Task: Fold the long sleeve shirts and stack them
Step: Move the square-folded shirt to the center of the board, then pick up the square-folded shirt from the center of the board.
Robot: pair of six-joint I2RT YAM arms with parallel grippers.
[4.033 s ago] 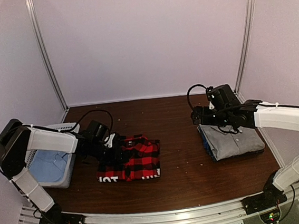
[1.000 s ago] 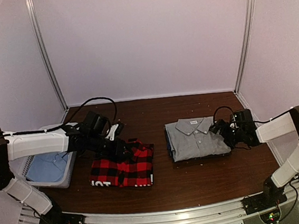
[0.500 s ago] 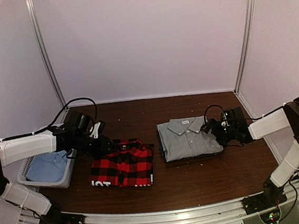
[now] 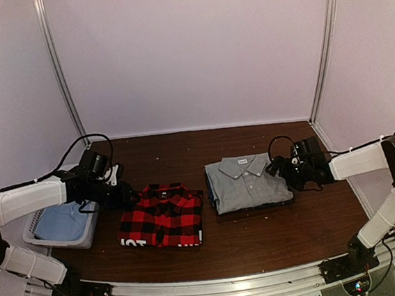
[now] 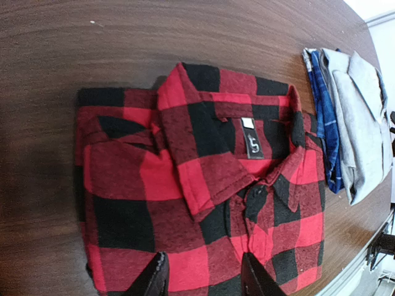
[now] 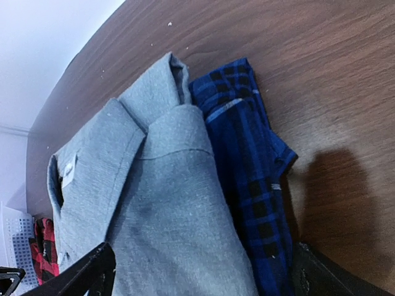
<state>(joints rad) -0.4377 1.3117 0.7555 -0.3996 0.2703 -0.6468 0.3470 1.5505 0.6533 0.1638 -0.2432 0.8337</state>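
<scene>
The red-and-black flannel shirt lies folded at centre left, collar up in the left wrist view. My left gripper hovers at its left edge, and its jaws are open with only flannel below them. The grey collared shirt lies folded to the flannel's right, on top of a blue plaid shirt. My right gripper sits at this stack's right edge. It is open wide, its fingers on either side of the grey shirt and the plaid.
A white basket holding light blue cloth stands at the far left, just behind the left arm. A narrow strip of brown table separates the two shirt piles. White walls close in the back and sides.
The grey stack has slid left toward the flannel, with the right gripper following it. The left gripper has drawn back left over the flannel toward the basket.
</scene>
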